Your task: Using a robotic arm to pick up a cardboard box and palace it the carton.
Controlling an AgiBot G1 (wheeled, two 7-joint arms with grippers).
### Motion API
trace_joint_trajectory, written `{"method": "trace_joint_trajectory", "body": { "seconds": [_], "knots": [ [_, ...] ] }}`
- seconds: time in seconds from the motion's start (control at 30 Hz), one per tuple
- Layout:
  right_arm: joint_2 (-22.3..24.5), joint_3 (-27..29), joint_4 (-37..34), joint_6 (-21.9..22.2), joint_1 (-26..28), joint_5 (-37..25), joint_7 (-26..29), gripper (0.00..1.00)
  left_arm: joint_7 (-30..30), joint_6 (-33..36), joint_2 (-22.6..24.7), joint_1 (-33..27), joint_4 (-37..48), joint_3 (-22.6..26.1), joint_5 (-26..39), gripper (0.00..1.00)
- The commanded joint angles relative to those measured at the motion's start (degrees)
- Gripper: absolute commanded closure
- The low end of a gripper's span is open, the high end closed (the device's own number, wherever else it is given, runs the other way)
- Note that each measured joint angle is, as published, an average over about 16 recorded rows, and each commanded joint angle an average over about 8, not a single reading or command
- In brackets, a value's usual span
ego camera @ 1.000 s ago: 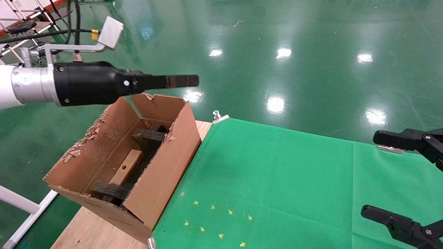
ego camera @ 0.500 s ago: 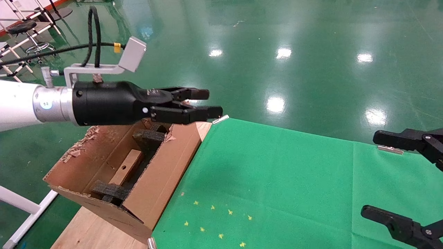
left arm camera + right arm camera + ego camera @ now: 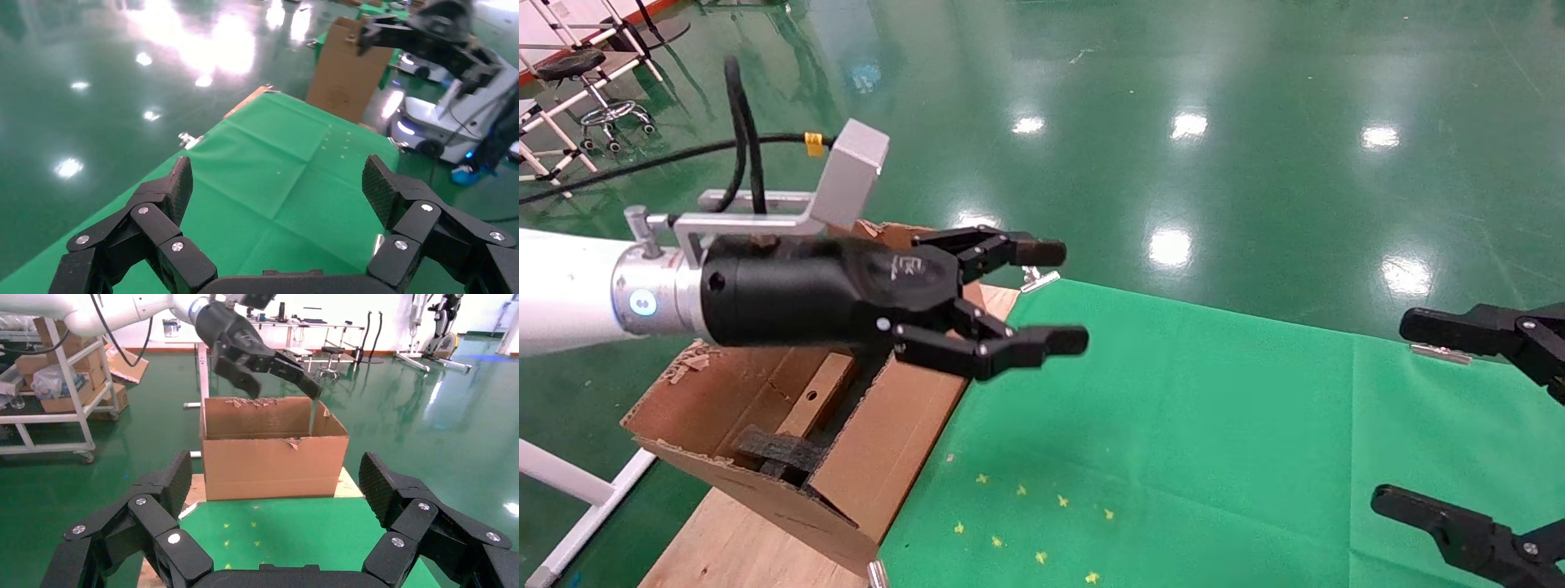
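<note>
The carton (image 3: 895, 433) stands on the table's left end, flaps torn; it also shows in the right wrist view (image 3: 272, 459). The small cardboard box (image 3: 825, 390) with its round hole lies inside it between black foam pieces (image 3: 768, 445), its far end hidden by my left gripper. My left gripper (image 3: 1054, 296) on the white arm hovers over the carton's far right corner, open and empty, as the left wrist view (image 3: 278, 190) and right wrist view (image 3: 286, 392) show. My right gripper (image 3: 1397, 412) is parked open at the right edge (image 3: 275, 478).
A green cloth (image 3: 1173, 425) covers the table, held by metal clips (image 3: 1038, 279) (image 3: 1438, 353). Bare wood (image 3: 731, 539) shows under the carton. In the left wrist view, another carton (image 3: 346, 61) and a white machine (image 3: 440, 122) stand beyond the cloth.
My left gripper has moved right and lower, from above the carton toward the cloth, turned, and its fingers have stayed wide open. The small box stays in the carton. The right gripper has not moved.
</note>
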Motion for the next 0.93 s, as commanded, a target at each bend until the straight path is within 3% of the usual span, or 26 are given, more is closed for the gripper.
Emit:
{"method": "trace_joint_trajectory", "body": {
  "seconds": [0.03,0.63,0.93],
  "knots": [
    [0.0,0.0,0.0,0.0,0.0,0.0,0.0,0.0,1.2,0.3,0.2,1.5,-1.3,-1.4,-0.3,0.0],
    [0.0,0.0,0.0,0.0,0.0,0.0,0.0,0.0,11.2,2.5,1.5,14.3,-12.6,-14.0,-3.1,0.0],
    [0.0,0.0,0.0,0.0,0.0,0.0,0.0,0.0,12.3,2.8,1.7,16.1,-14.2,-15.8,-3.6,0.0]
  ]
}}
